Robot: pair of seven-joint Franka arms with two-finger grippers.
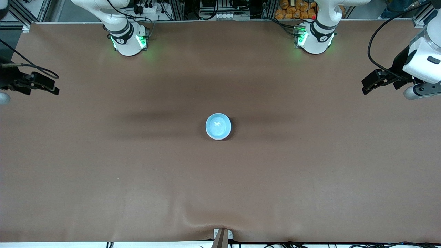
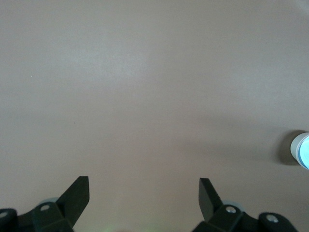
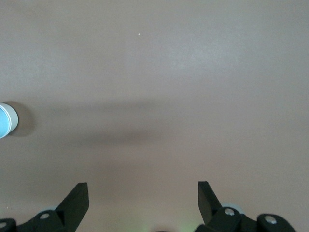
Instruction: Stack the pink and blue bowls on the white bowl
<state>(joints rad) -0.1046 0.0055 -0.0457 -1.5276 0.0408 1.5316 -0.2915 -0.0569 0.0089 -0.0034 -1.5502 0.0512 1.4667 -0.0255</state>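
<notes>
A light blue bowl [image 1: 218, 126] stands upright at the middle of the brown table. It also shows at the edge of the left wrist view [image 2: 302, 150] and of the right wrist view [image 3: 5, 121], where its outer side looks whitish. No pink bowl or white bowl shows on its own; I cannot tell whether either sits under the blue one. My left gripper [image 1: 366, 86] hangs open and empty over the left arm's end of the table [image 2: 143, 180]. My right gripper [image 1: 53, 84] hangs open and empty over the right arm's end [image 3: 143, 183].
The two arm bases [image 1: 129, 39] [image 1: 315, 38] stand along the table edge farthest from the front camera. A small bracket [image 1: 222, 236] sits at the table edge nearest the camera. Bare brown mat [image 1: 137, 172] surrounds the bowl.
</notes>
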